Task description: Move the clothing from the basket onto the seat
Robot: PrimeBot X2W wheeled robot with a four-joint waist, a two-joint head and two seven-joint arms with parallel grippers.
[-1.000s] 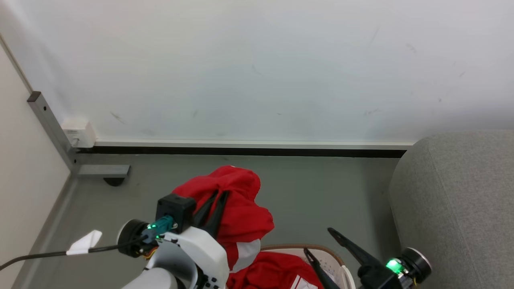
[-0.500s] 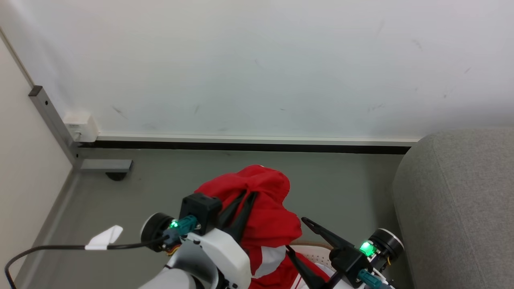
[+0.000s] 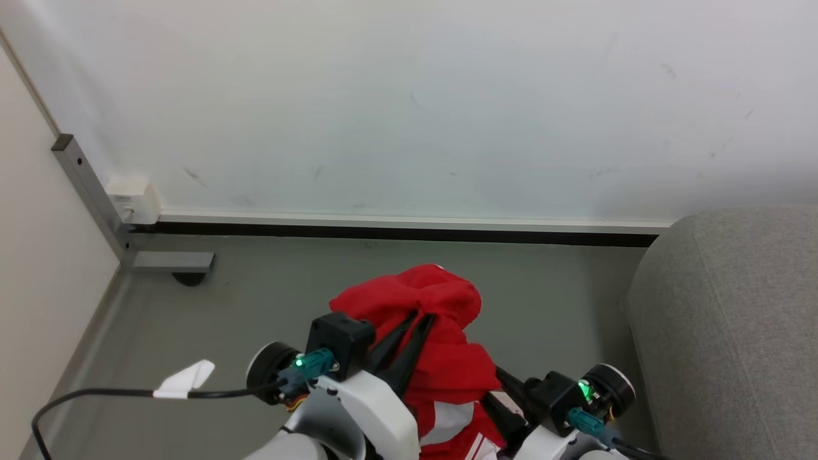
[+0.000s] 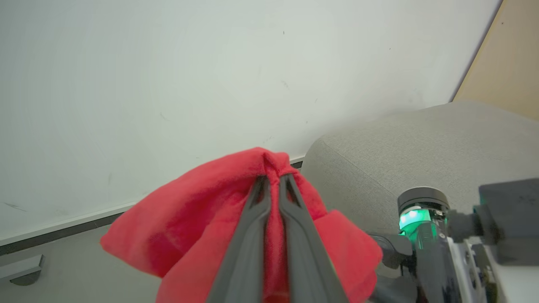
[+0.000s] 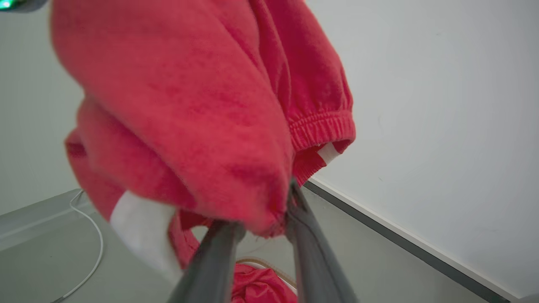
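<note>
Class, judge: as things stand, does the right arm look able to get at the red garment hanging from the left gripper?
Probably yes: the right gripper has its fingers either side of a low fold of the red garment, nothing else in the way. Whether they pinch it is unclear.

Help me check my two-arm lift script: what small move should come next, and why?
Probably close the right gripper fully on the fold it straddles: the left gripper pinches the clothing up top, while the rest hangs loose, not yet over the seat.
</note>
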